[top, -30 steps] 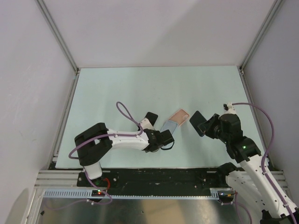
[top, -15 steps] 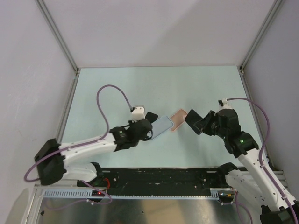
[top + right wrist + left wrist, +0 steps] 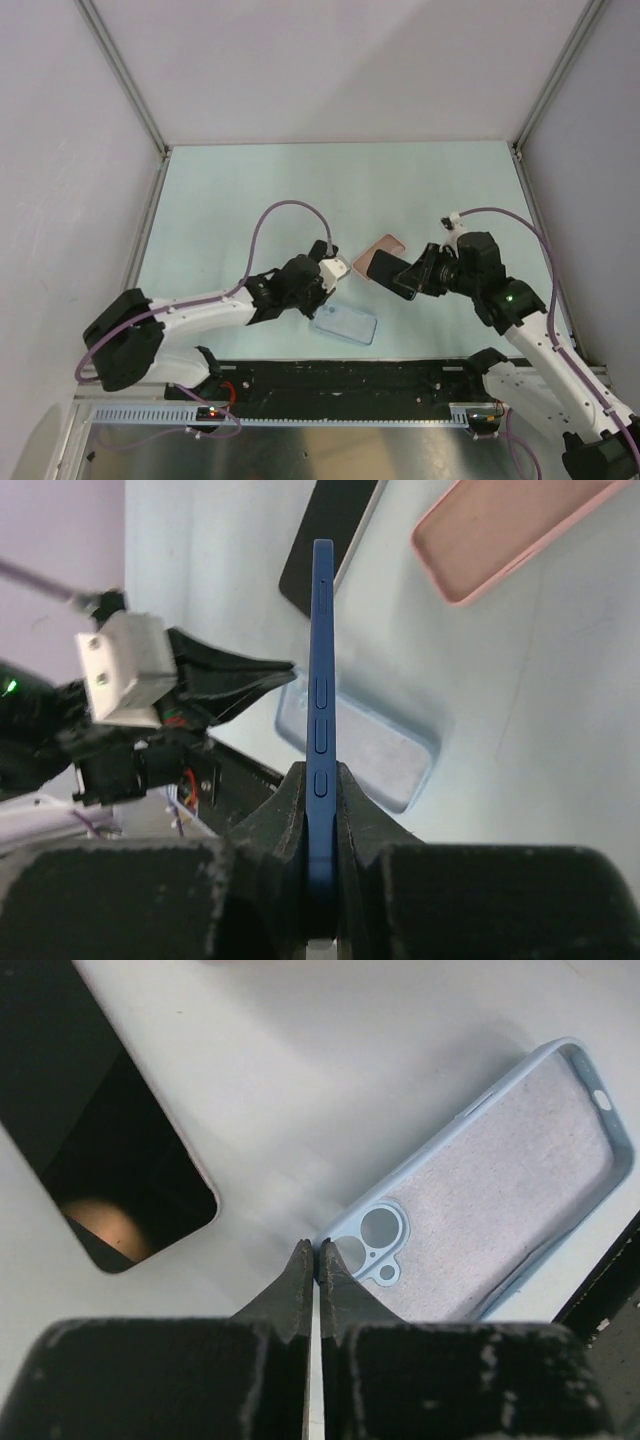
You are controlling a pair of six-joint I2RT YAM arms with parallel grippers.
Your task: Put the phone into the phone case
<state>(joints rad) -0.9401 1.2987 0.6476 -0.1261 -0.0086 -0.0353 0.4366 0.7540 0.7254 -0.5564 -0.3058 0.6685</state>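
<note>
Right wrist view: right pincer (image 3: 322,770) clamped on the phone (image 3: 322,630), which is held tilted in the air with its broad black face up, its dark-blue side with buttons toward the lens. Gripping across the two faces leaves the far end free to go into a shell.
Phone location: held above the worktop (image 3: 250,200), in neither shell.
One shell: pink phone case (image 3: 500,535), flat, cavity up and empty, off to one side of the phone's far end. Cavity up is the way round that accepts a phone.
Other shell: light-blue case (image 3: 500,1190), also flat with its hollow up, camera cut-out showing, empty, near the worktop's near edge. Which shell is meant cannot be read from the views alone.
Other item: black-screened slab (image 3: 90,1140), flat near the pink phone case, with a thin pale rim (a second handset, I judge; unconfirmed).
Left arm: left pincer (image 3: 315,1250), fingers shut on the rim at the cut-out corner of the light-blue case. Judged role: turning and placing the light-blue case before insertion.
Step in hand: carry and align. Insertion has not begun.
Next move needs: phone turned flat, long axis matched to the case, one end seated first.
Risk: an unpinned shell skating on the smooth worktop.
</note>
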